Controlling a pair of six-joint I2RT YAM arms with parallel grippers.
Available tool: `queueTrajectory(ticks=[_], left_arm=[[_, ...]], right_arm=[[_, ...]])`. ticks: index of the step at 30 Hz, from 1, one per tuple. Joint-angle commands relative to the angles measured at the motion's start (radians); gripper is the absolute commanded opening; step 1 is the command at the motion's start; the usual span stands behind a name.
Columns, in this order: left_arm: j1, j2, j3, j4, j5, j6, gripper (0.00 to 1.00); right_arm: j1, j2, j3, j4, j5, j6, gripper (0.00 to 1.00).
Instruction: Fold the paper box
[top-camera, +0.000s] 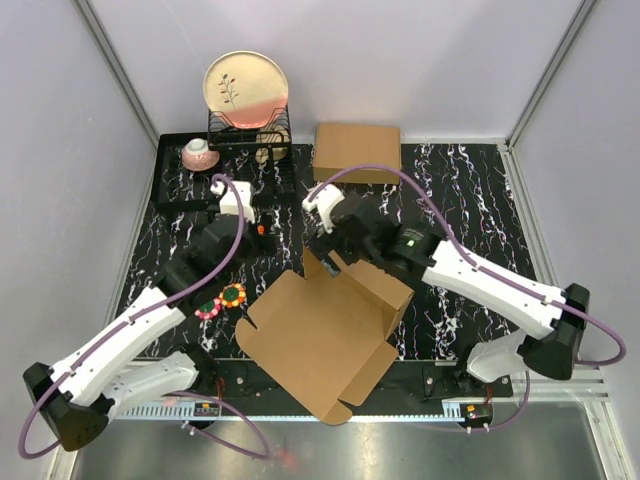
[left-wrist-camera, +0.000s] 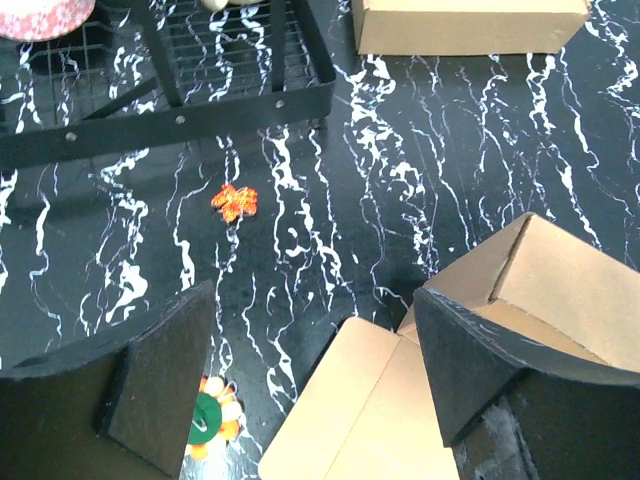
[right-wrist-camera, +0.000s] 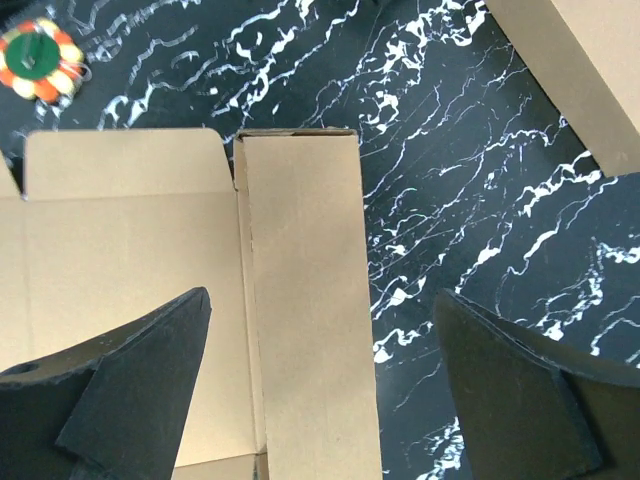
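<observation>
The paper box (top-camera: 320, 340) lies partly folded at the table's near middle, a wide flat panel with one side wall raised at its far right (top-camera: 378, 285). My right gripper (top-camera: 338, 248) hangs open just above that raised wall; in the right wrist view the wall (right-wrist-camera: 305, 300) runs between the spread fingers of the gripper (right-wrist-camera: 320, 300). My left gripper (top-camera: 240, 245) is open and empty over bare table just left of the box's far corner. In the left wrist view the gripper (left-wrist-camera: 312, 295) has the box (left-wrist-camera: 560, 280) to its lower right.
A made-up brown cardboard box (top-camera: 357, 152) stands at the back. A black dish rack (top-camera: 250, 140) with a plate (top-camera: 246, 88) and a pink bowl (top-camera: 200, 153) is at the back left. Small flower-shaped toys (top-camera: 233, 294) (top-camera: 208, 307) lie left of the paper box, and a small orange one (top-camera: 260, 229) lies farther back.
</observation>
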Motion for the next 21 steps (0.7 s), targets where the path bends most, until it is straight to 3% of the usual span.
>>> queueTrajectory(ticks=[1, 5, 9, 15, 19, 21], left_arm=[[0.002, -0.089, -0.080, 0.089, -0.074, -0.056, 0.84], [0.002, -0.135, -0.123, 0.079, -0.086, -0.074, 0.84], [0.002, -0.175, -0.152, 0.075, -0.086, -0.091, 0.84], [0.002, -0.190, -0.172, 0.064, -0.081, -0.103, 0.84], [0.002, -0.195, -0.177, 0.065, -0.081, -0.107, 0.84], [0.002, -0.195, -0.177, 0.065, -0.080, -0.108, 0.84]], right_arm=[[0.078, 0.056, 0.021, 0.001, 0.202, -0.100, 0.98], [0.139, 0.126, 0.053, -0.019, 0.309, -0.148, 0.95], [0.215, 0.250, 0.090, -0.072, 0.531, -0.223, 0.88], [0.232, 0.312, 0.133, -0.096, 0.589, -0.246, 0.67], [0.235, 0.343, 0.137, -0.105, 0.616, -0.254, 0.59], [0.238, 0.353, 0.139, -0.106, 0.636, -0.252, 0.47]])
